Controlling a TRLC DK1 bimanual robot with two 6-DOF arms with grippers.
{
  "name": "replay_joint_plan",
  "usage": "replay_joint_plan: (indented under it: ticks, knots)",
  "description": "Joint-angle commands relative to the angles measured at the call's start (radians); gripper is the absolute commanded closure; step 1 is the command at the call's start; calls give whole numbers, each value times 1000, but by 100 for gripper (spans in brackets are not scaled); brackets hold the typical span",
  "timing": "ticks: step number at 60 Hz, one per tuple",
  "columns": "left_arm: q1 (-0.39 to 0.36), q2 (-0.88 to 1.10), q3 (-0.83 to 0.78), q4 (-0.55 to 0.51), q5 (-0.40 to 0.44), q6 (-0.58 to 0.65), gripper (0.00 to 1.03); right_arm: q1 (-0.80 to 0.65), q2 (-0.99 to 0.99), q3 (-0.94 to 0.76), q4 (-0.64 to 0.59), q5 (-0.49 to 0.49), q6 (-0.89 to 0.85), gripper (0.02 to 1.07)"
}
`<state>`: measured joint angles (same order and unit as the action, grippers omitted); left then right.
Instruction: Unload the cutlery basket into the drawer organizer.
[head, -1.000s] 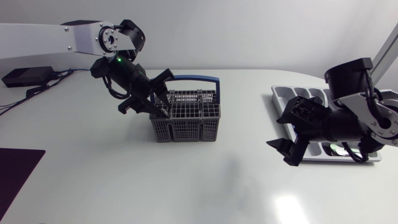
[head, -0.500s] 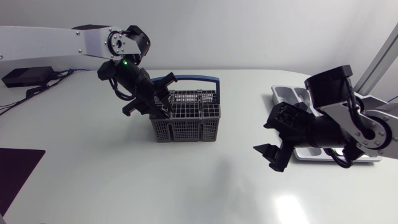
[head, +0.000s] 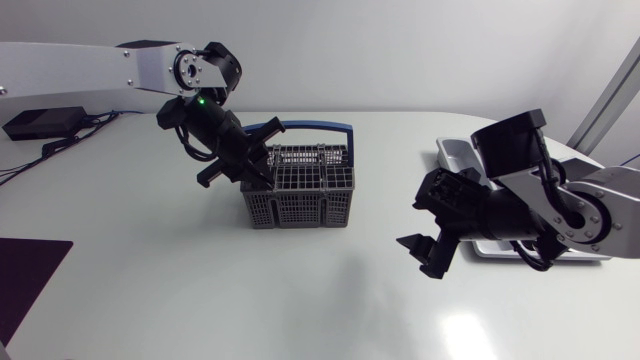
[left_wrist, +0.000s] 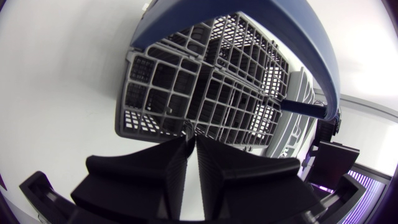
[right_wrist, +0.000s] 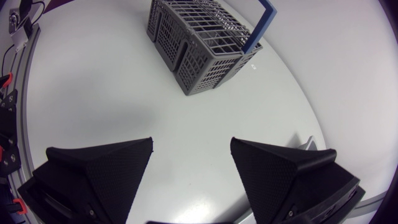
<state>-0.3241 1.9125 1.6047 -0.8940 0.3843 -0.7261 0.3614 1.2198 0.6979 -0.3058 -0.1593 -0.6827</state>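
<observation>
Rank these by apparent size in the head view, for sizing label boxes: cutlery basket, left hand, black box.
1. cutlery basket
2. left hand
3. black box

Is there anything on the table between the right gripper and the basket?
Nothing visible. The open right gripper faces the basket across bare table.

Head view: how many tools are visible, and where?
2. The left tool is at the cutlery basket's left end; the right tool hangs over bare table, beside the drawer organizer. None seems hidden.
</observation>
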Motion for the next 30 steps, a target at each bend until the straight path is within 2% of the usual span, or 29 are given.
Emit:
replay_joint_plan:
  ticks: [1,30]
  knots:
    - [-7,20,20,-17,7,-10,98,10,15,-35,14,6,22,17]
    - [2,-6,8,-23,7,7,99,45,21,-46,17,15,40,17]
